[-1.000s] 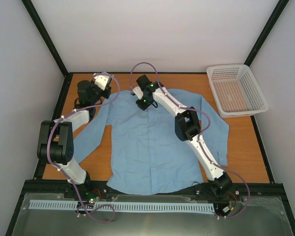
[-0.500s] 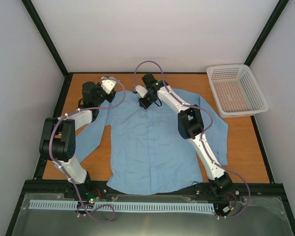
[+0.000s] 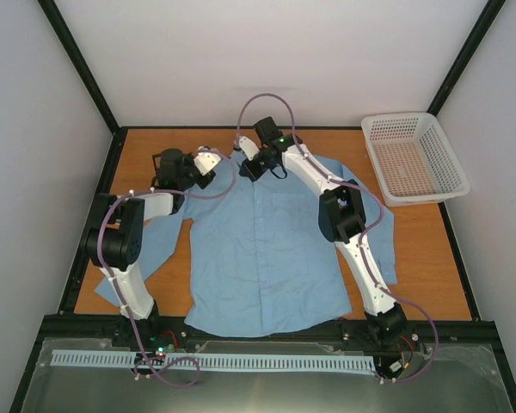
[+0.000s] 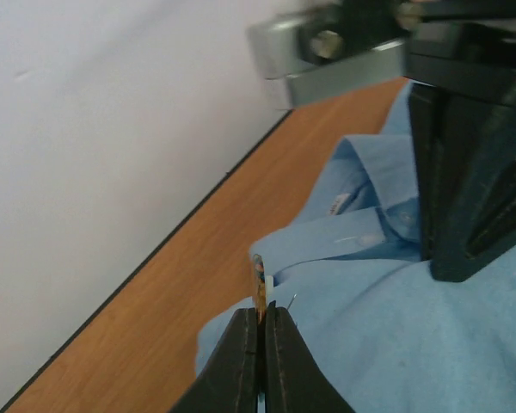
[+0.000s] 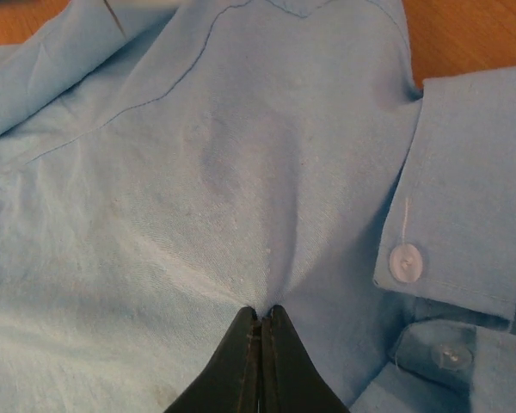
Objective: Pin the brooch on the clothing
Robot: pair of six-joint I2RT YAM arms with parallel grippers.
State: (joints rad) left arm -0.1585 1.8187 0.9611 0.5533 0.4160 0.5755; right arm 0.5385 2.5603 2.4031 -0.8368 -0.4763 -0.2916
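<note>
White walls box in an orange wooden bench. A light blue shirt lies flat across it, front up, with its collar toward the far wall. Left of the collar, the left arm rises from its base, folds sharply at the elbow and reaches in with its wrist low. The left jaws are pressed together on the brooch, held edge-on at the cloth beside the collar; whether it touches cannot be told. The right arm stretches long over the shirt's right half to the collar, wrist tipped down. The right jaws pinch a small ridge of shirt cloth just beside the collar's buttoned edge. Well right of the collar stands a white mesh basket.
</note>
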